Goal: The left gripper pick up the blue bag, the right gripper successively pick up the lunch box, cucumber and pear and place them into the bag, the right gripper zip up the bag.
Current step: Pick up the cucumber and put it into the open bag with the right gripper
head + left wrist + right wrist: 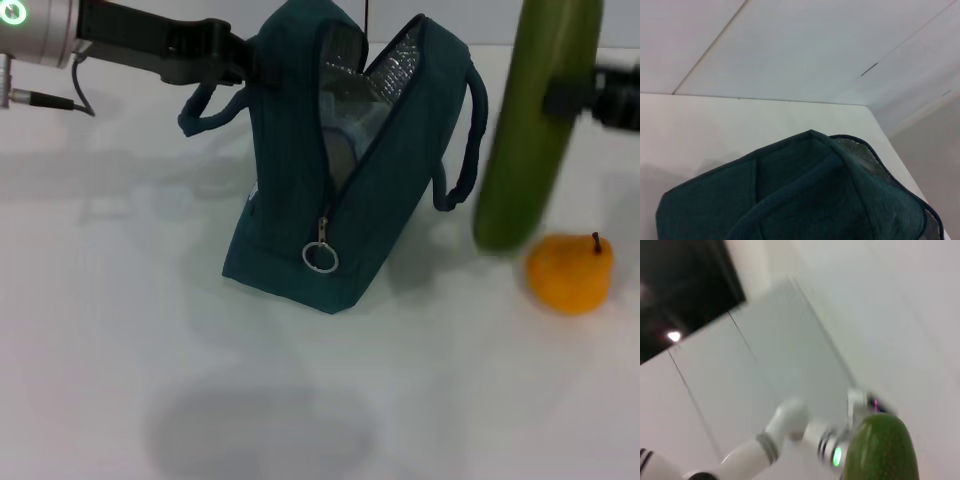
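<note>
The blue bag [340, 200] stands on the white table with its top unzipped and its silver lining showing. My left gripper [236, 55] is shut on the bag's upper left edge; the left wrist view shows the bag's fabric [805, 195], the table and pale walls. Inside the opening lies a pale bluish shape, apparently the lunch box [348, 135]. The long green cucumber [535, 120] hangs upright to the right of the bag, above the table, with my right gripper [572, 96] shut on its middle. Its tip fills the corner of the right wrist view [880, 450]. The orange pear [570, 272] rests on the table below the cucumber.
A metal zipper ring [320, 257] hangs at the bag's front corner. One bag handle [465, 150] loops out to the right, towards the cucumber; another [205, 110] hangs at the left. The table's far edge [790, 100] meets a pale wall.
</note>
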Available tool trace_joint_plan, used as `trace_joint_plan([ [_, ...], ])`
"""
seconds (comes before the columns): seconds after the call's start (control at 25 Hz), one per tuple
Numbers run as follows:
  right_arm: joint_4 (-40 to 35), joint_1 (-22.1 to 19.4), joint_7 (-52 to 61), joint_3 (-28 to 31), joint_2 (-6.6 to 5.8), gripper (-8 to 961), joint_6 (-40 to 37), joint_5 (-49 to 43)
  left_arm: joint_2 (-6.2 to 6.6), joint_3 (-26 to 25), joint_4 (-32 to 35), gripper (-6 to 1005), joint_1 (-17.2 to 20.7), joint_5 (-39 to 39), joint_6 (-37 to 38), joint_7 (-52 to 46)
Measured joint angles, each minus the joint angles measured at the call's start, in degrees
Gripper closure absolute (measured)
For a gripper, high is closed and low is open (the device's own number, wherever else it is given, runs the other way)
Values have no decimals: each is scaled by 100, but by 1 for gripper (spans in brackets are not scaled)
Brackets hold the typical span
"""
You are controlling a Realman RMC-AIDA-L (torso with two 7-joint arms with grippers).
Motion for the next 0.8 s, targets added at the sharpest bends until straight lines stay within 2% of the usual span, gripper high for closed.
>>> trace_joint_plan([
  [0.04,119,5,-787,55,92,302,111,265,-3,0,0,948,-6,0,1,-5],
  [0.16,192,44,-2104,43,333,299,205,560,-21,0,0,948,3,-5,4,-9],
  [0.24,301,79,-2812,-153,417,297,241,886,-40,0,-1,948,17,-6,5,-11],
  [0.36,673,207,-3773,-779,420,295,577,1541,-61,0,-3,948,23,-15,4,-13],
  [0.52,977,397,-4723,-1331,437,291,1226,1830,-75,-1,-6,948,74,-42,3,-14],
  [0.8,1232,561,-5306,-2269,441,285,2179,2270,-83,0,-8,948,98,-93,2,-14],
])
